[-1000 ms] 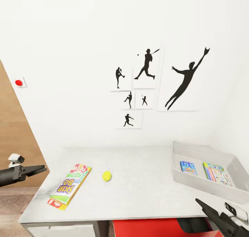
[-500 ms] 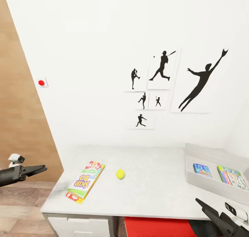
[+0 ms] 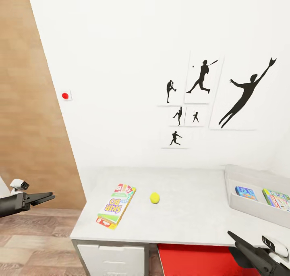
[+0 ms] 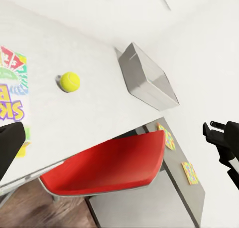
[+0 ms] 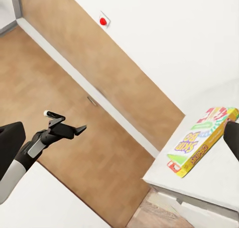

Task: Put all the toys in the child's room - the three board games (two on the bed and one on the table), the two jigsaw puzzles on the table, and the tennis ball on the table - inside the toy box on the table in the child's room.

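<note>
Camera has swung left since earlier; more wood door (image 3: pixel 36 119) shows, things unmoved. White wall, light grey table (image 3: pixel 181 219) ahead of both pincers. Toy box (image 3: pixel 257 203) beyond right gripper (image 3: pixel 241 243), two games inside. SKIP-BO board game (image 3: pixel 116 205) flat, right of left gripper (image 3: pixel 44 197); tennis ball (image 3: pixel 154 198) just beyond. Both pincers look narrow, empty.

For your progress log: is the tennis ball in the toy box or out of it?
Out. The tennis ball rests on the table beside the SKIP-BO game, apart from the toy box.
</note>
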You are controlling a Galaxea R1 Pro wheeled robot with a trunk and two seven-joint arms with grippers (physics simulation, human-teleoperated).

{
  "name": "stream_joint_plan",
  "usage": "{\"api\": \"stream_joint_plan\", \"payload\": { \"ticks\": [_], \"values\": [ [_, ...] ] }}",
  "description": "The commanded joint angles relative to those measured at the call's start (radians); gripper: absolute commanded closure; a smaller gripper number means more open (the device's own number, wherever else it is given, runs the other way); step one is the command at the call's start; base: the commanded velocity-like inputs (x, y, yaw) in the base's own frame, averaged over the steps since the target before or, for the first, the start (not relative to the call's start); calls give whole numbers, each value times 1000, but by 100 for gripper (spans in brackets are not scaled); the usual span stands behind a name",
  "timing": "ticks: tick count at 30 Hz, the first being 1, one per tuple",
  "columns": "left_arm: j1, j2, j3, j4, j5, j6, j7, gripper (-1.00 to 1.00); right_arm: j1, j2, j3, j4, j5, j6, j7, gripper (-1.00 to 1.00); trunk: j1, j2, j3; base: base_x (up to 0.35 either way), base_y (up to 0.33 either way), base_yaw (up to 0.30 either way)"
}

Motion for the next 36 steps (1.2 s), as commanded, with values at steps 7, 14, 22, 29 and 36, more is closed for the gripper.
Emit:
{"api": "stream_joint_plan", "payload": {
  "ticks": [7, 14, 22, 29, 36],
  "values": [
    [0, 0, 0, 1, 0, 11, -4, -100, 0, 0, 0, -1, -5, 9, -1, -100, 1, -2, -2, -23, 276, 0],
    [0, 0, 0, 0, 0, 11, -4, -100, 0, 0, 0, -1, -5, 9, -2, -100, 1, -2, -2, -6, 281, 0],
    [0, 0, 0, 1, 0, 11, -4, -100, 0, 0, 4, -1, -4, 8, -9, -100, 1, -2, -2, -1, 283, 0],
    [0, 0, 1, 1, 0, 11, -4, -100, 0, 0, 16, -1, -3, 9, -41, -100, 1, -2, -2, 0, 284, 0],
    [0, 0, 1, 1, 0, 11, -4, -100, 0, 0, 34, -1, -3, 15, -88, -100, 1, -2, -2, 0, 283, 0]
  ]
}}
